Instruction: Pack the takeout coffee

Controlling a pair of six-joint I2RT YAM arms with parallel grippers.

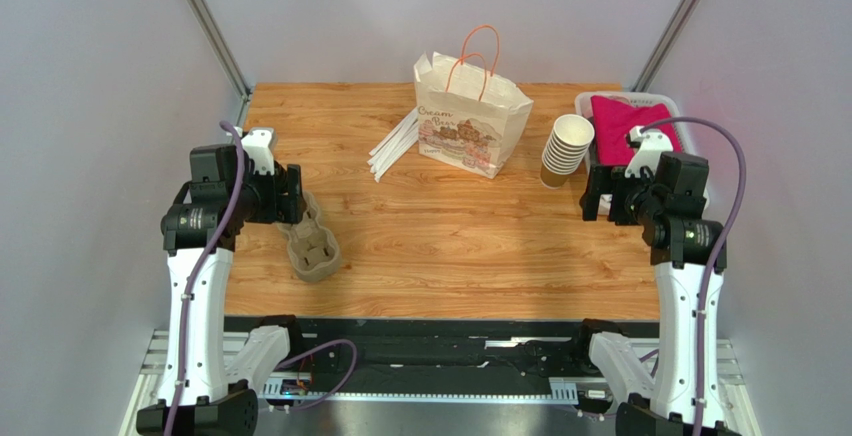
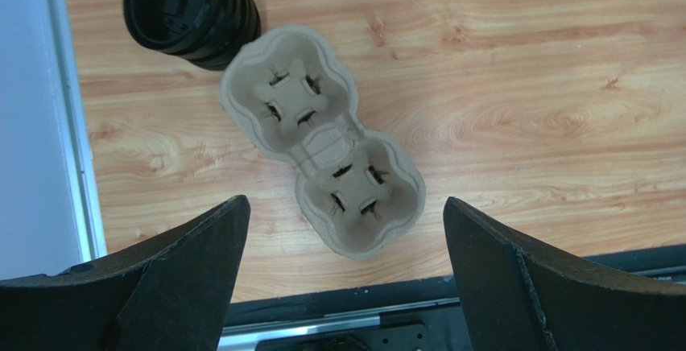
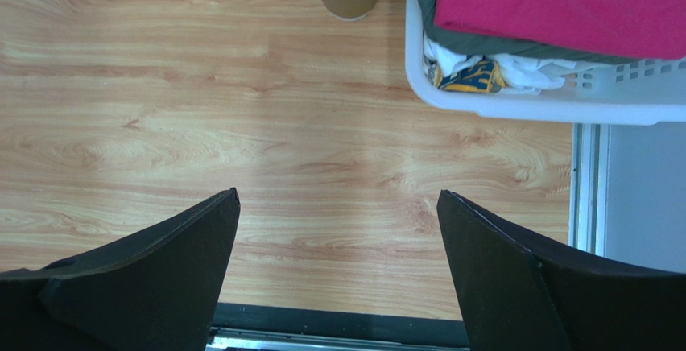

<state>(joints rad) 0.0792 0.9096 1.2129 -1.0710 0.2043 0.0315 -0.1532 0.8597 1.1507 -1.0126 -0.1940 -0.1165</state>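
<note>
Top external view is showing both arms hanging above the wooden tabletop (image 1: 450, 256), the left tool (image 1: 292, 196) at the left of the frame and the right tool (image 1: 598, 196) at the right. In the left wrist view the left tool's jaws are standing wide apart, gripping nothing, above a pulp tray (image 2: 322, 138) lying flat at centre. A stack of black lids (image 2: 192, 13) is sitting just beside the tray's upper-left end. In the right wrist view the right tool's jaws are likewise spreading wide and bare over plain wood. A paper bag (image 1: 470, 121) is standing upright at upper centre, with white sticks (image 1: 395, 144) to its left. A cup stack (image 1: 566, 148) is resting to its right, beside a bin (image 3: 515, 108) holding pink cloth (image 3: 564, 5). The coffee is not showing in any view, so I cannot tell where it is sitting.
</note>
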